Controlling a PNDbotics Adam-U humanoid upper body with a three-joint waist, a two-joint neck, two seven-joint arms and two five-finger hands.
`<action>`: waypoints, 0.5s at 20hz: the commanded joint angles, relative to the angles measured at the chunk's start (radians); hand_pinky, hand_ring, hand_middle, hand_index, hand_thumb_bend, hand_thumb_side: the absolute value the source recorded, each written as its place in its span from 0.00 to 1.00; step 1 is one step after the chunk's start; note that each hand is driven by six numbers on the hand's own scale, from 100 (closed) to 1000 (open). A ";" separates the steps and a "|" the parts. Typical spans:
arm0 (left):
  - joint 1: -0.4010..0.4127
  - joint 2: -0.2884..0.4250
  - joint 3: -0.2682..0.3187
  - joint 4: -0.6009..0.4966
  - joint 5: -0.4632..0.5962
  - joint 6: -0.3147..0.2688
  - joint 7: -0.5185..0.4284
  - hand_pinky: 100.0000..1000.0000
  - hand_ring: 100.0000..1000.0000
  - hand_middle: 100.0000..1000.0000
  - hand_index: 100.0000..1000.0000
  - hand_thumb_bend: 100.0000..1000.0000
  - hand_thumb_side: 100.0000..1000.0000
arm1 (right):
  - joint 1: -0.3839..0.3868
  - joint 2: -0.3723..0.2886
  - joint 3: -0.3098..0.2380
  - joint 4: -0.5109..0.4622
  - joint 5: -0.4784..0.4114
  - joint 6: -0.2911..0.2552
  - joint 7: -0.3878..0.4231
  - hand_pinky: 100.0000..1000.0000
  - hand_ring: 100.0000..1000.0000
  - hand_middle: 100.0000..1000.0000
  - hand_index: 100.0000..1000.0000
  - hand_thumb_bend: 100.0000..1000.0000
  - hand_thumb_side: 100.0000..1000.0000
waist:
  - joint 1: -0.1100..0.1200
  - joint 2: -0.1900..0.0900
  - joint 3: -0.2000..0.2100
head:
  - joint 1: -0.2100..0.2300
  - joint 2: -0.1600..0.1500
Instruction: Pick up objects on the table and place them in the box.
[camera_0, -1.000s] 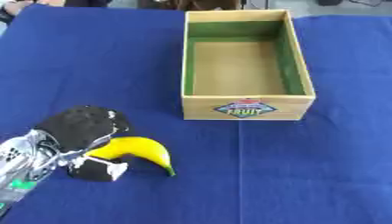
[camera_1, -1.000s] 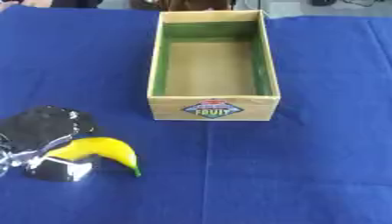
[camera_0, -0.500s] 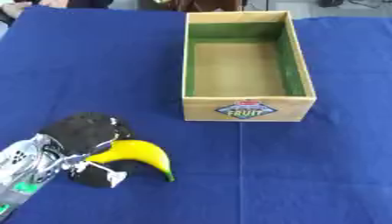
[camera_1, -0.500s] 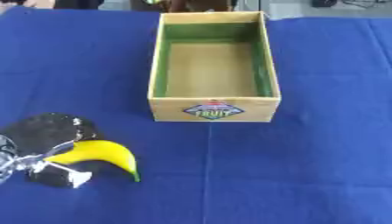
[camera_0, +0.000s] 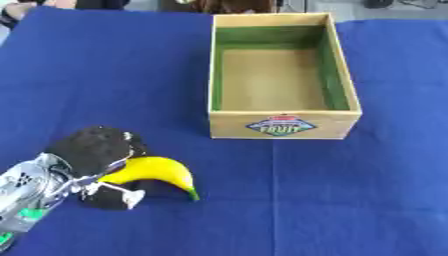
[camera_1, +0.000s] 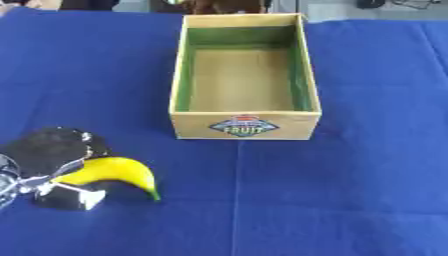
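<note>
Left hand (camera_0: 92, 157) grips banana (camera_0: 157, 171) (near-left) | box (camera_0: 282, 125) well apart, open-topped

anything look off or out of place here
Nothing stands out. The box sits upright and empty on the blue cloth, undamaged. The left hand has its fingers curled round the banana near the cloth's left side. Nothing is spilled.

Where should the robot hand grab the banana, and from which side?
Best around the thick middle of the banana, coming from the left, where the left robot hand already curls round its left end. The banana lies in an arch, its green tip pointing down toward the right, so the fat middle gives fingers most to wrap. The box lies beyond, to the right.
</note>
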 joint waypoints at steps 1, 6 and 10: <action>-0.006 0.017 0.012 -0.016 -0.003 -0.001 0.011 0.35 0.53 0.50 0.72 0.05 0.52 | -0.004 -0.015 -0.002 -0.019 -0.002 -0.002 0.003 0.77 0.71 0.72 0.91 0.00 1.00 | 0.002 -0.021 0.000 | 0.003 -0.013; -0.008 0.023 0.014 -0.038 0.014 -0.003 0.013 0.33 0.52 0.49 0.71 0.00 0.52 | -0.002 -0.015 -0.002 -0.019 -0.002 -0.001 0.003 0.77 0.72 0.72 0.91 0.00 1.00 | 0.003 -0.022 0.002 | 0.003 -0.013; -0.011 0.031 0.022 -0.058 0.023 0.002 0.013 0.31 0.49 0.47 0.69 0.00 0.52 | 0.000 -0.015 -0.002 -0.019 -0.001 -0.001 0.003 0.77 0.72 0.72 0.91 0.00 1.00 | 0.004 -0.023 0.004 | 0.001 -0.012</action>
